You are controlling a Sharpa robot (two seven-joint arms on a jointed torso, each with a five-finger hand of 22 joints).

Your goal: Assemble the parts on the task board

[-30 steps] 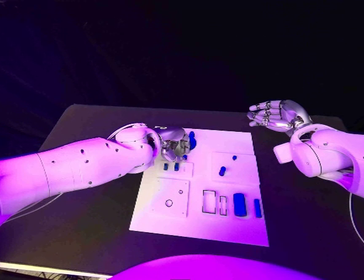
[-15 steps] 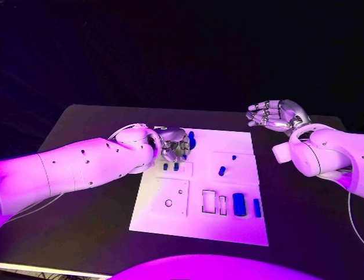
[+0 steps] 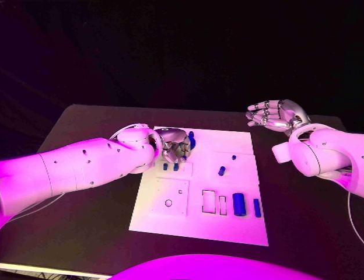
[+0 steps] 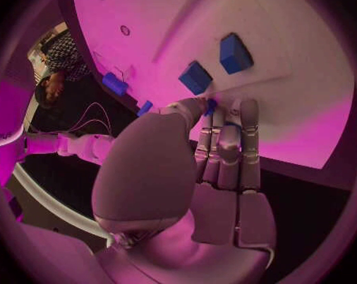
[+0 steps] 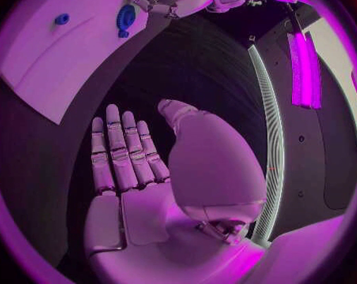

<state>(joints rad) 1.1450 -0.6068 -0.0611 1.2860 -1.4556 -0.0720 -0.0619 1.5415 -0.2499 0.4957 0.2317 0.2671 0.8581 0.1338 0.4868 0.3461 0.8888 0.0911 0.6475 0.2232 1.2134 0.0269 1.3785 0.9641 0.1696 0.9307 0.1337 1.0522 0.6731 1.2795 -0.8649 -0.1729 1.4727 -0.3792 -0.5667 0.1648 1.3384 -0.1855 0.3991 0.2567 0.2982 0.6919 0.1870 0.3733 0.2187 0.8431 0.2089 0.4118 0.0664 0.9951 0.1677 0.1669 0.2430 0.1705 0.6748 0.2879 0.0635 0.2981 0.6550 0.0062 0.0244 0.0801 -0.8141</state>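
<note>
Looking down from the head camera, the white task board sits in the middle of the black table, with small blue parts spread over it. The left hand is down at the board's far left corner, fingers curled in close. In the left wrist view the left hand seems to have a small blue piece caught between thumb and fingertips right above the board, so I'd call that a pinch, though the piece is mostly covered and hard to make out. Just beyond the fingers in that view are two blue blocks standing in the board side by side.

On the board's near right there are two blue bars lying flat next to some empty rectangular slots. A small blue peg stands around the middle, and a round blue part sits just beside the left hand at the far edge.

The right hand is well off the board, over the table's far right corner, holding nothing. In the right wrist view the right hand is flat and open, fingers straight and side by side, thumb out.
</note>
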